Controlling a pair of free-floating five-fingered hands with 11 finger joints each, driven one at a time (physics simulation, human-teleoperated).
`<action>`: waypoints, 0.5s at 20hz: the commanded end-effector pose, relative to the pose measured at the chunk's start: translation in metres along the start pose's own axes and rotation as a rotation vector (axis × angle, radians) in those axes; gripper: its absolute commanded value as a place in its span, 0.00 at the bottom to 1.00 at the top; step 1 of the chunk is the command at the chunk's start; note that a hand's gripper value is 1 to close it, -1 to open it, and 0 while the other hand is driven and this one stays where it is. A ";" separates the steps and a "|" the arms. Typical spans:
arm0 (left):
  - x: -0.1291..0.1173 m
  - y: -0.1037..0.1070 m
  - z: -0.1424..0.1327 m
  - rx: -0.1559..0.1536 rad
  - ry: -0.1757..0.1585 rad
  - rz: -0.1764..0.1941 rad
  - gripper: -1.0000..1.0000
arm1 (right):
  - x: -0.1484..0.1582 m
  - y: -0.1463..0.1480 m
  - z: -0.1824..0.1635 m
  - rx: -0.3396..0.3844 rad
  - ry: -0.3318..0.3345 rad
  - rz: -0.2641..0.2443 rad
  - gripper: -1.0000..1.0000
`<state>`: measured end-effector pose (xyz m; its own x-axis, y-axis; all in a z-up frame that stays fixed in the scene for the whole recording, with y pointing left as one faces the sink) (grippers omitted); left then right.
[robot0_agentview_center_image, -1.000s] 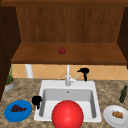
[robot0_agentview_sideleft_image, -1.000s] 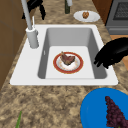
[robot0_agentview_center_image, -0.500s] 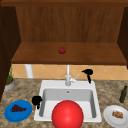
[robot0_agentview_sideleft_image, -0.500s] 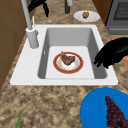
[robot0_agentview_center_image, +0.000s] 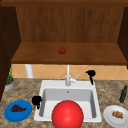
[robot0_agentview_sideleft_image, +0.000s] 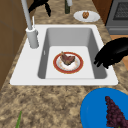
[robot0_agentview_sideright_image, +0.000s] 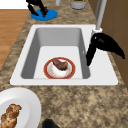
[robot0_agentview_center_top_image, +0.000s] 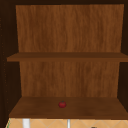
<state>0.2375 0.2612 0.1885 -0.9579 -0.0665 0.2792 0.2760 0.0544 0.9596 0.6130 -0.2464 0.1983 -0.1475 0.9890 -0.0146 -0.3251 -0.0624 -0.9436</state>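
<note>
Two hands of mine hang by the sink (robot0_agentview_center_image: 41, 87). My left hand (robot0_agentview_center_image: 36, 100) hovers over the sink's left rim, its fingers (robot0_agentview_sideleft_image: 101, 60) curled downward and gripping nothing. My right hand (robot0_agentview_center_image: 90, 73) floats above the sink's back right corner, beside the faucet (robot0_agentview_center_image: 68, 76), fingers drooping loose. Down in the sink sits a red-rimmed plate (robot0_agentview_sideleft_image: 79, 65) carrying a piece of meat (robot0_agentview_sideleft_image: 67, 59). To reach it well, I judge the left hand should clear the rim before dipping. Left of the sink, the blue plate (robot0_agentview_center_image: 25, 113) with grapes (robot0_agentview_center_image: 17, 108) crowds the desk (robot0_agentview_sideleft_image: 50, 102); the basin around the plate is open.
</note>
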 end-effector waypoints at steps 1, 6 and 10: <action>0.000 0.000 0.000 0.000 0.000 0.000 0.50 | -0.011 0.009 0.010 0.025 0.058 -0.055 0.00; 0.000 0.000 0.000 0.000 0.000 0.000 0.50 | -0.029 0.022 0.024 0.023 0.086 -0.050 0.00; 0.000 0.000 0.000 0.000 0.000 0.000 0.50 | -0.043 0.032 0.037 0.030 0.101 -0.054 0.00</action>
<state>0.2375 0.2612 0.1885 -0.9579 -0.0665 0.2792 0.2760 0.0544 0.9596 0.5839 -0.2841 0.1850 -0.0868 0.9959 -0.0261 -0.3326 -0.0537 -0.9415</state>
